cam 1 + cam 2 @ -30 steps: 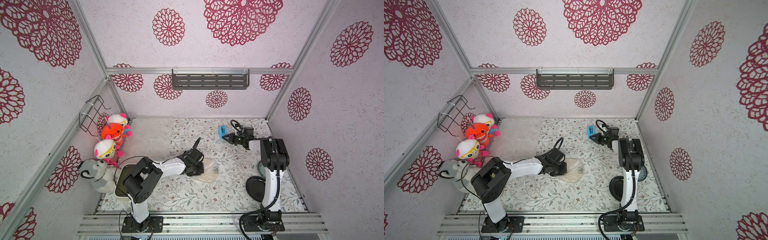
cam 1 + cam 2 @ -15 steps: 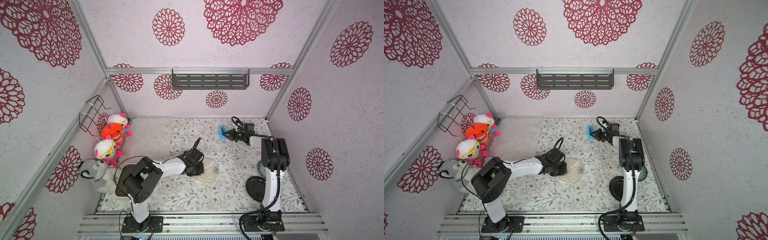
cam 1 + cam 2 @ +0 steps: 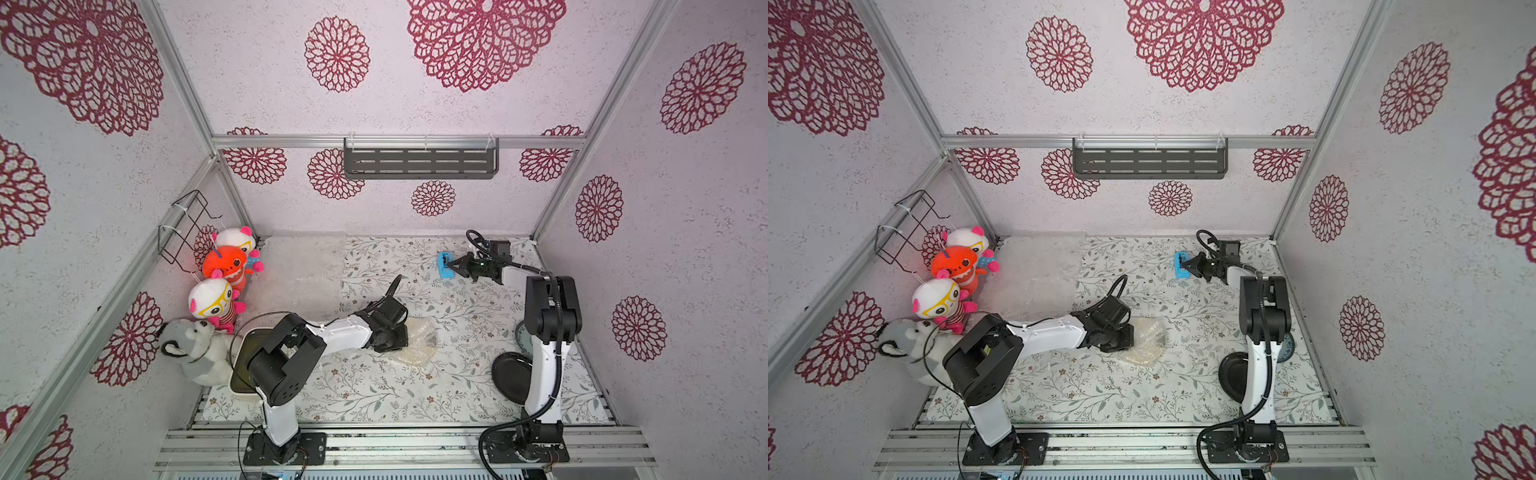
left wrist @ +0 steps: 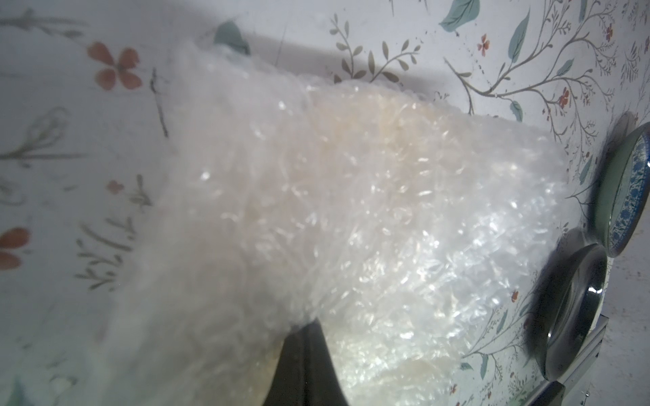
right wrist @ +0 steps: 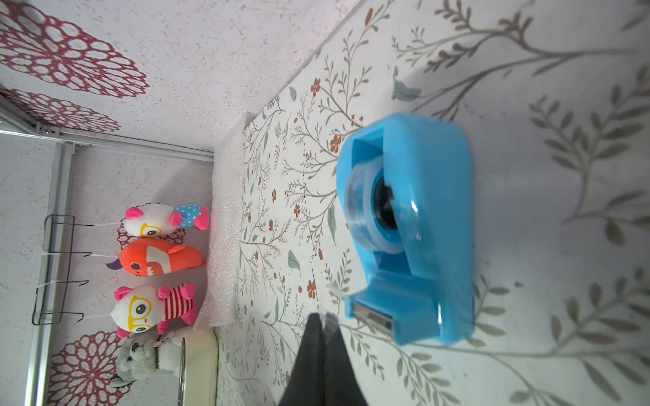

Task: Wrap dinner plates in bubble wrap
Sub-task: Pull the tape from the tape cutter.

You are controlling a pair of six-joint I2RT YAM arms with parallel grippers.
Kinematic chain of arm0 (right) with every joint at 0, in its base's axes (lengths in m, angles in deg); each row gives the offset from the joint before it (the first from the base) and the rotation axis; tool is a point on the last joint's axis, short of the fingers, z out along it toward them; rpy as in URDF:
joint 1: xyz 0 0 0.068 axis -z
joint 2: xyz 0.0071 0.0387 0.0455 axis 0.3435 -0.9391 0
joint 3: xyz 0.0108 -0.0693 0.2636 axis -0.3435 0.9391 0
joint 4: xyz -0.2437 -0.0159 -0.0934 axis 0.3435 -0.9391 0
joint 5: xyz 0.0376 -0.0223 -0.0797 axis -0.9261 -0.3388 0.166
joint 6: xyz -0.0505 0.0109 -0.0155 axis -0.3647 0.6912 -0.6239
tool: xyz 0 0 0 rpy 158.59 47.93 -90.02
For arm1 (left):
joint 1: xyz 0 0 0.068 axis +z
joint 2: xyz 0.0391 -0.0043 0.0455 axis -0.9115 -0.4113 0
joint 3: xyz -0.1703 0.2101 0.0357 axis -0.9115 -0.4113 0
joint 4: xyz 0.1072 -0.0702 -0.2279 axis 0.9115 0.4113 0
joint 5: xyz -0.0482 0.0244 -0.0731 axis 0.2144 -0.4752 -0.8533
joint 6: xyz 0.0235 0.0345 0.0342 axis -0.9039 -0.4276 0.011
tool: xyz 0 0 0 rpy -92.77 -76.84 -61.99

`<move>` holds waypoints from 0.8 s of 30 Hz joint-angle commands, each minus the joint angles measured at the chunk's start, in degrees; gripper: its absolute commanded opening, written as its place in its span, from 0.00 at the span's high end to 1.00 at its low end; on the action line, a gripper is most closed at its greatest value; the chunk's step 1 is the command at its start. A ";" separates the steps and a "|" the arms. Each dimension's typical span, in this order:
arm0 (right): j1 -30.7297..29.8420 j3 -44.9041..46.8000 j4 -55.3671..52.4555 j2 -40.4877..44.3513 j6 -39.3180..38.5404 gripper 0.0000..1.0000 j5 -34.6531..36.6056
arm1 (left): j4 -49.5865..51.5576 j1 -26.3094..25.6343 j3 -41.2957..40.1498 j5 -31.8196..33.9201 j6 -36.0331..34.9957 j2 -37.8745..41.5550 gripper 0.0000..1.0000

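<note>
A dinner plate bundled in bubble wrap [image 3: 419,345] [image 3: 1144,343] lies mid-table. My left gripper [image 3: 407,336] [image 4: 306,325] is shut at the bundle's left edge, its tips tucked into a raised fold of the wrap [image 4: 351,197]. A black plate [image 3: 509,372] [image 4: 569,309] and a blue-patterned plate [image 3: 1287,345] [image 4: 629,182] lie at the right, partly behind the right arm. Spare bubble wrap sheets [image 3: 307,266] [image 5: 225,228] lie at the back left. My right gripper [image 3: 454,266] [image 5: 322,316] is shut beside a blue tape dispenser [image 3: 444,266] [image 5: 432,246], with a clear tape end at its tips.
A cream container [image 3: 243,365] [image 5: 200,365] sits at the front left under the left arm. Plush toys [image 3: 216,295] line the left wall below a wire rack [image 3: 183,228]. A grey shelf [image 3: 419,162] hangs on the back wall.
My right gripper has risen a little and now sits at the tape dispenser's cutter. The left gripper and the wrapped plate have stayed put.
</note>
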 commanded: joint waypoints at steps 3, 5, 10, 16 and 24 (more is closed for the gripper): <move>0.35 7.30 1.15 11.04 2.60 1.00 0.68 | 2.00 0.32 -0.04 -0.32 -0.37 -1.78 1.00; 0.26 10.87 1.89 13.35 2.75 1.00 1.24 | 1.85 0.33 -0.06 -0.32 -0.37 -1.81 1.00; 0.26 19.30 3.13 18.34 2.75 1.00 2.33 | 1.48 0.32 -0.31 -0.52 -0.37 -1.81 1.00; 0.18 28.81 4.10 25.76 2.89 1.00 3.03 | 1.22 0.27 -0.72 -0.34 -0.12 -1.44 1.00; -0.43 37.11 4.90 27.69 1.87 1.00 2.58 | 0.93 0.25 -0.84 -0.57 0.06 -1.64 1.00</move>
